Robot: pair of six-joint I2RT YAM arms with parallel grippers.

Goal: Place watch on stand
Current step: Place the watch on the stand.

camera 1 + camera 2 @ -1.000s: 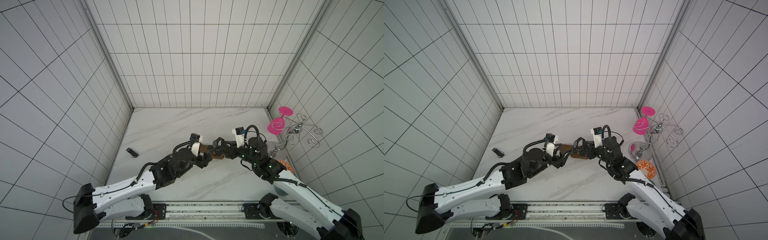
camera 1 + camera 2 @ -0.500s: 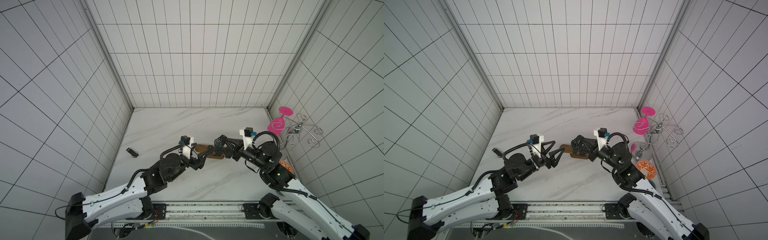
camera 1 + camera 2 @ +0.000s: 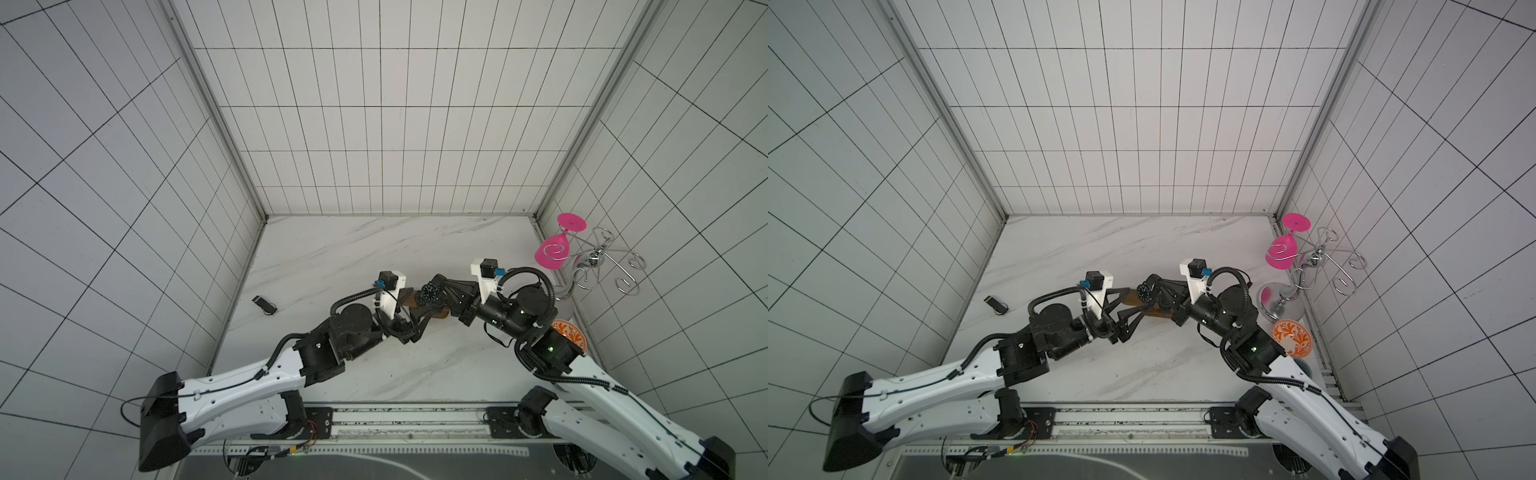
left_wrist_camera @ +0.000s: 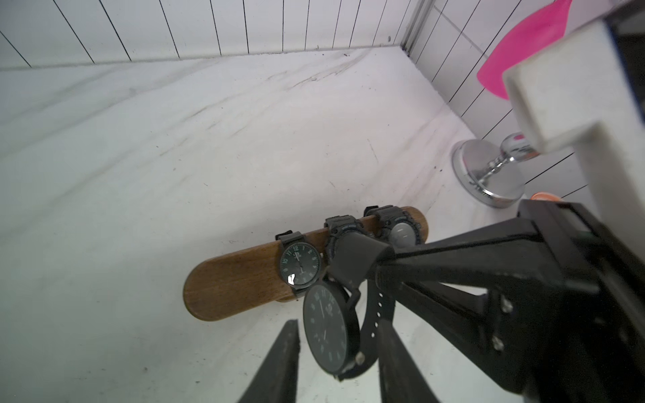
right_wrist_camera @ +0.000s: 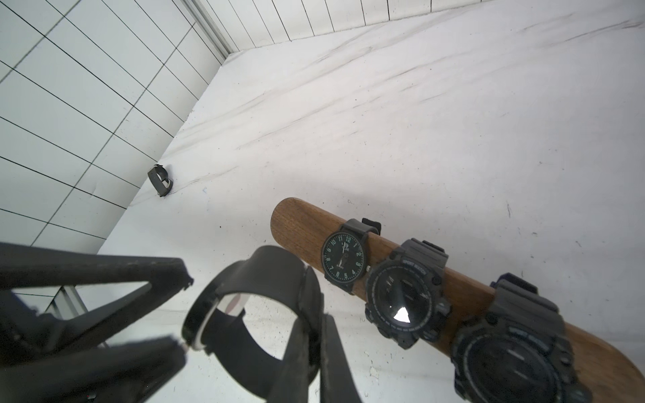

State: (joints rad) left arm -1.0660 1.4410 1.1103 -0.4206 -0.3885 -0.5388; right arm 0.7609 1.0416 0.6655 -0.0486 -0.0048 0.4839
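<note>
Quick update from the remote seat. The right fingers (image 5: 324,335) are clamped tight on the strap of the watch (image 5: 265,296), so that side has it. The case hangs out past the fingertips with its shiny back toward the right wrist camera.

The left fingers (image 4: 387,349) sit narrow, one on each side of the watch's round case. The dial is right between them in the left wrist view. I honestly can't tell if they're pressing on it or just sitting close.

In both top views the watch (image 3: 430,293) is up in the air where the two sets of fingers meet. It's above the stand (image 5: 300,223) and not on it. The stand lies on the counter (image 3: 353,257) just beyond and below both sets of fingertips. Three other watches (image 5: 405,296) are strapped around it in a row, and the end nearest the left fingers is bare wood.

Off to the far side of the left fingers, well apart, a small black band (image 5: 160,179) lies by the wall. Behind the right fingers there's a wire rack (image 3: 598,259) holding a pink glass (image 3: 555,249).
</note>
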